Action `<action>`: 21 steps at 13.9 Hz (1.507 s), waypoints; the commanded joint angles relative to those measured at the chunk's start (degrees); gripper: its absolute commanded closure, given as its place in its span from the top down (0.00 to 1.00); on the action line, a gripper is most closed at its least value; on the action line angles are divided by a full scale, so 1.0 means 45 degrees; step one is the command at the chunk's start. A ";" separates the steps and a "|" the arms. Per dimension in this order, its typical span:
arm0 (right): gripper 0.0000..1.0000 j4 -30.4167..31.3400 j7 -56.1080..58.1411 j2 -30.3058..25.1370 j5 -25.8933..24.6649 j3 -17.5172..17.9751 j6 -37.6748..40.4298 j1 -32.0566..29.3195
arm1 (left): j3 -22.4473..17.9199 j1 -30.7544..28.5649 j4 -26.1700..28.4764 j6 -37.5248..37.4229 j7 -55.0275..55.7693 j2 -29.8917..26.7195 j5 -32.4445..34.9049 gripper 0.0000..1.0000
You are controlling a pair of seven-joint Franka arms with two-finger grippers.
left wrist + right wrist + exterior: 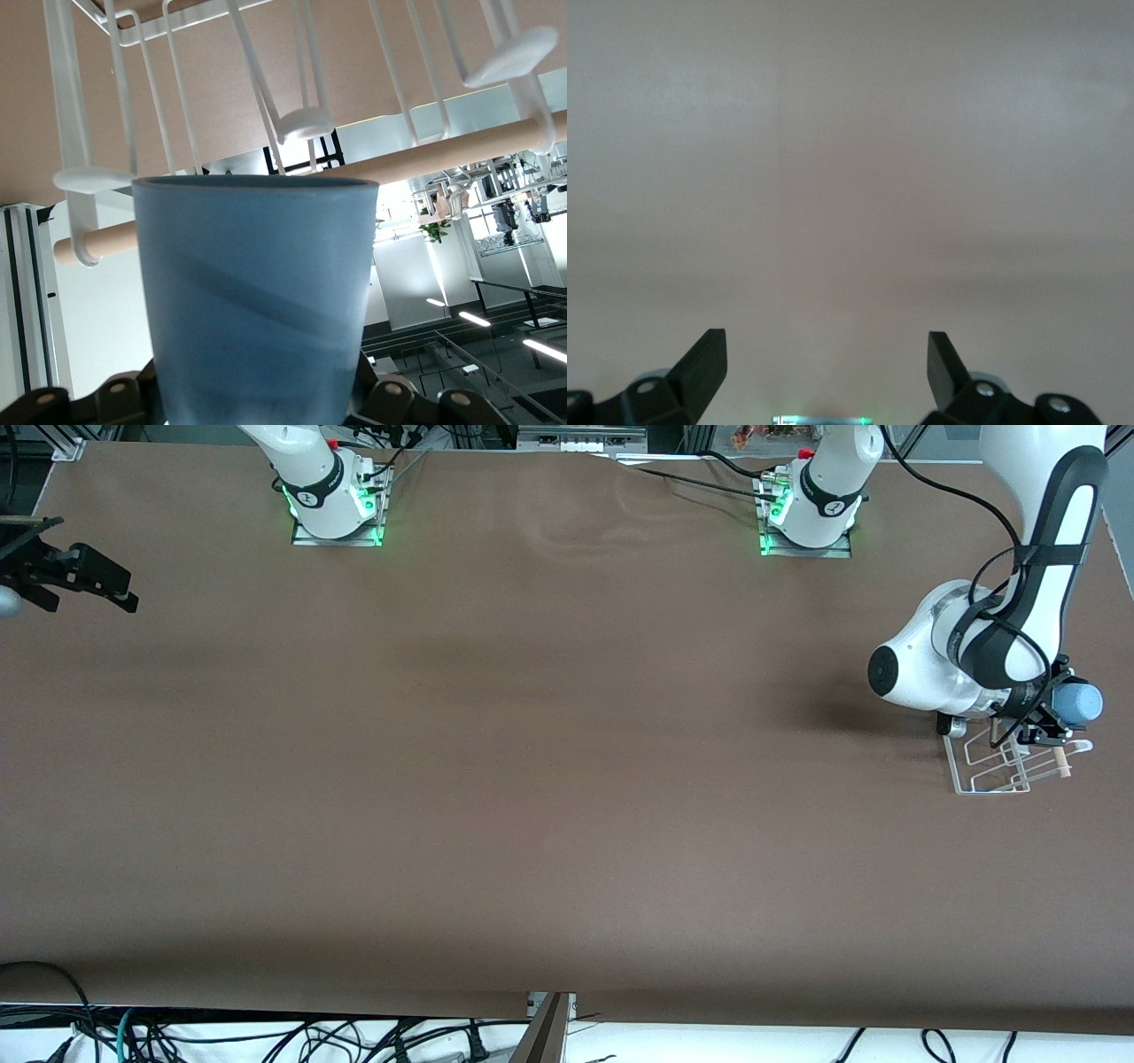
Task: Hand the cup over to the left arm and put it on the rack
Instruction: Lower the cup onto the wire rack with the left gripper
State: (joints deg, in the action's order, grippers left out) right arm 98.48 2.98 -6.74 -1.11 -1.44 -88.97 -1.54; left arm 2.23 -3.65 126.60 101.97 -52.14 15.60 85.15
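Brown table [532,779]; left gripper [1050,722] clamps cup [1079,703] over rack [997,766]; right gripper [84,584] waits, spread empty.

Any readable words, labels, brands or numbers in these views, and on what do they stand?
None can be read.
Cup: plain blue, no print.
Rack: plain white wire, no label.
Black bands near both arm bases: each bears a small white mark, too small to read.

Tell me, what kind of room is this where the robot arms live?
Probably a robot lab. Two white arms are bolted to a big brown table, and cables tangle along its edge. The left gripper holds a blue cup over a white rack; the right gripper waits, open.
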 commanded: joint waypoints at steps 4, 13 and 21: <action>1.00 -0.0868 -0.0038 0.0755 -0.0047 -0.0950 0.0631 0.0636 | -0.0045 0.0070 0.0909 0.0035 0.0727 -0.0420 0.0784 0.00; 1.00 -0.0946 -0.0194 0.0795 -0.0086 -0.0911 0.0650 0.0792 | -0.0006 0.0148 0.1027 0.0016 0.2168 0.0106 0.1349 0.00; 1.00 -0.0927 -0.0156 0.0775 -0.0027 -0.0911 0.0650 0.0792 | -0.0006 0.0284 0.1008 0.0016 0.3772 0.1122 0.1643 0.00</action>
State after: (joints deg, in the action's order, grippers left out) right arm 95.69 2.78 -3.57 -1.10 -4.89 -87.31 1.26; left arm 2.45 -3.14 130.91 102.18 -37.25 19.97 90.61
